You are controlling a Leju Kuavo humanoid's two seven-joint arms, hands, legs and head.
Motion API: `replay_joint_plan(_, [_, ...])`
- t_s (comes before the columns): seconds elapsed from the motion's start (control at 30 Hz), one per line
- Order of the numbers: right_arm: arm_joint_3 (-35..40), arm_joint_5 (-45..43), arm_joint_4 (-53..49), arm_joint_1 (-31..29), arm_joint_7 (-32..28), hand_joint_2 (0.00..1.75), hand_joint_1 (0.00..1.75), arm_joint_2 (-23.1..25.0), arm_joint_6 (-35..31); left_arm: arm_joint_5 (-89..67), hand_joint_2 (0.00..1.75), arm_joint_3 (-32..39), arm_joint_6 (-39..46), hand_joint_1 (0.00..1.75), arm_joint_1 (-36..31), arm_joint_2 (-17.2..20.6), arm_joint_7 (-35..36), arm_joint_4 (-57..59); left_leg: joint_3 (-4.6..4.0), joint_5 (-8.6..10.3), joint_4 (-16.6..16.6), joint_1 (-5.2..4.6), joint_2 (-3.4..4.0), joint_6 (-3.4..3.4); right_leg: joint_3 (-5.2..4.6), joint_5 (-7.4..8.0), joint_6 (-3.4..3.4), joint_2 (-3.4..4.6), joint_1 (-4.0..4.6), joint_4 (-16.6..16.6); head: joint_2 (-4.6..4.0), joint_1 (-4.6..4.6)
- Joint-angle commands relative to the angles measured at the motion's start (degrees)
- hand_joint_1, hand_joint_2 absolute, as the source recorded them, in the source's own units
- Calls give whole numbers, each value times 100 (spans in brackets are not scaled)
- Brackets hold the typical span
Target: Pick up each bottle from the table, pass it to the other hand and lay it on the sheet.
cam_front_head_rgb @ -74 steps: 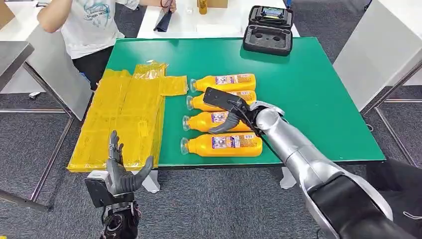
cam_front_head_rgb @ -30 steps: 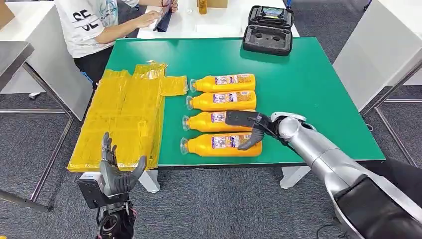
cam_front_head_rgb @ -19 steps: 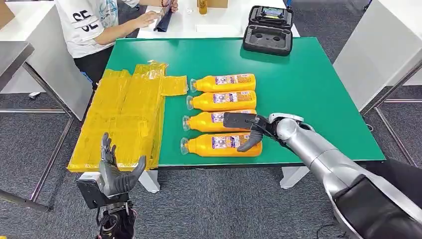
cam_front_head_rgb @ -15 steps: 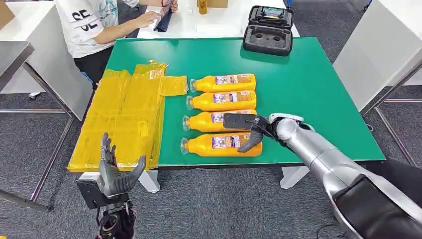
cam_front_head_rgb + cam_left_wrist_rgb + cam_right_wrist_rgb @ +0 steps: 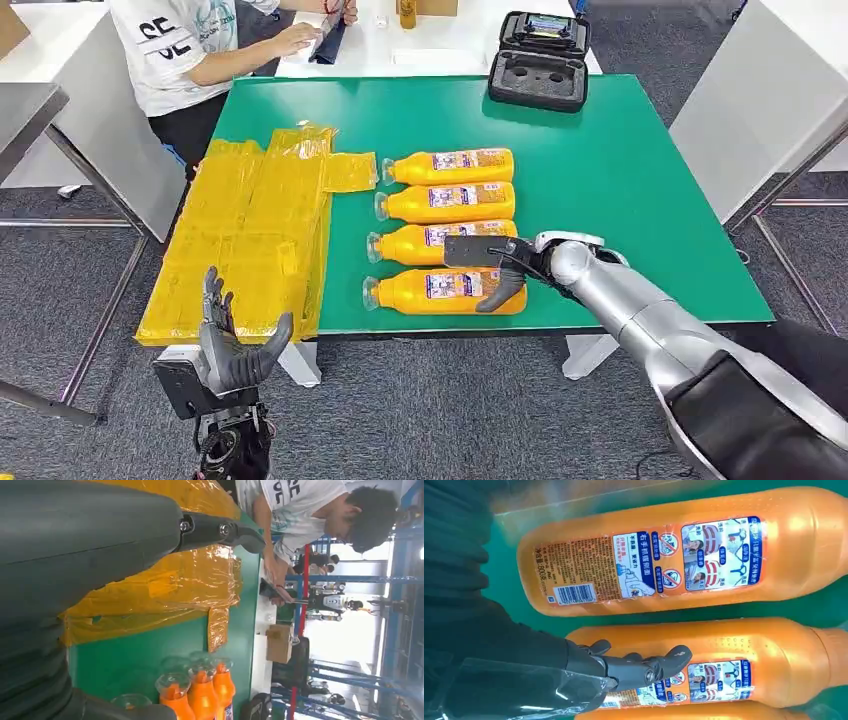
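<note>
My right hand (image 5: 487,268) over nearest bottle (image 5: 445,291), fingers apart, gripping nothing; my left hand (image 5: 232,345) near yellow sheet (image 5: 250,235), fingers spread.

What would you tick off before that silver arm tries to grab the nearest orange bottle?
1. Right hand over the nearest bottle: ok, thumb on the near side, fingers above.
2. Bottle gripped: not ok, the hand is open.
3. Space from the neighbouring bottle: cannot tell, they lie close.
4. Left hand ready to receive: ok, open, palm up higher than the table top.
5. Yellow sheet free of bottles: ok.
</note>
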Motion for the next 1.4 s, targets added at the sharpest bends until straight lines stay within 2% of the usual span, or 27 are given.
replay_joint_plan(0.03, [213, 2, 239, -253, 10, 175, 0, 65, 42, 22, 175, -40, -27, 0, -183, 121, 12, 337, 4, -1, -1, 1, 3, -7, 3, -1, -6, 2, 1, 0, 0, 0])
replay_joint_plan(0.33, [218, 9, 224, -232, 16, 175, 0, 56, 35, 29, 175, -51, -33, 0, -190, 123, 13, 354, 11, -3, -2, 7, 7, -14, 9, -1, -13, 4, 8, -3, 0, 2])
replay_joint_plan(0.53, [159, 118, -41, 248, -32, 175, 0, -158, -155, 58, 175, -91, -33, 0, -198, 144, 41, 363, 12, 1, -7, 6, -9, -8, 15, -1, -8, -11, 7, -10, 0, 2])
replay_joint_plan(0.7, [166, 175, -84, 330, 29, 175, 0, -220, -108, 97, 175, -91, -23, 0, -208, 153, 56, 408, 8, -1, -3, 4, -6, -10, 11, -2, -9, -7, 5, -6, 0, 2])
replay_joint_plan(0.93, [10, 353, -210, 789, -5, 175, 0, -341, -235, 157, 175, -95, -71, 0, -193, 166, 84, 419, 14, -2, -6, 9, -5, -13, 17, -1, -12, -6, 9, -11, 0, 0])
replay_joint_plan(1.4, [-15, 559, 203, 622, 80, 175, 0, -126, -127, 162, 175, 15, -94, 0, -162, 92, 90, 544, 10, -2, -3, 6, 8, -13, 9, 1, -11, 5, 6, -6, 0, 0])
